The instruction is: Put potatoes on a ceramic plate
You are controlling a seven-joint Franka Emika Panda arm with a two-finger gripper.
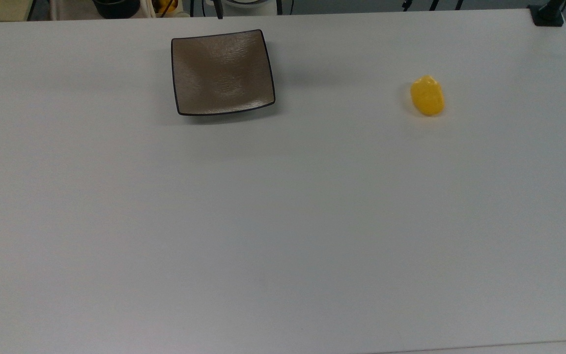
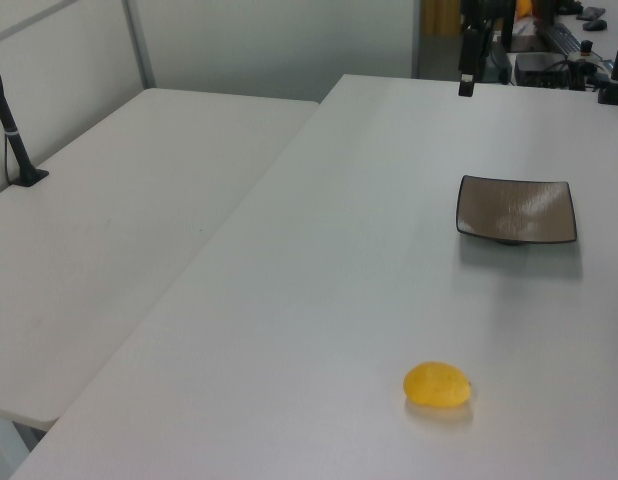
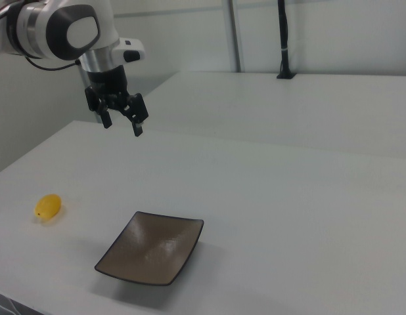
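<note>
Hovering high in the right view's upper left, my gripper (image 3: 122, 122) hangs with jaws wide and empty. I judge it must descend squarely over the potato (image 3: 48, 206), lying at middle left, well apart from the ceramic plate (image 3: 150, 256) at bottom centre.

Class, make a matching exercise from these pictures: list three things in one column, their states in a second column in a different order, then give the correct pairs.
Things:
1. small yellow-orange oval potato
2. square taupe-brown ceramic plate with black rim
3. black two-finger pincer

States:
A. raised in the air, fingers apart, holding nothing
B. bare, nothing lying on it
C. lying on the white table, apart from the other things

Pairs: 1-C, 2-B, 3-A
</note>
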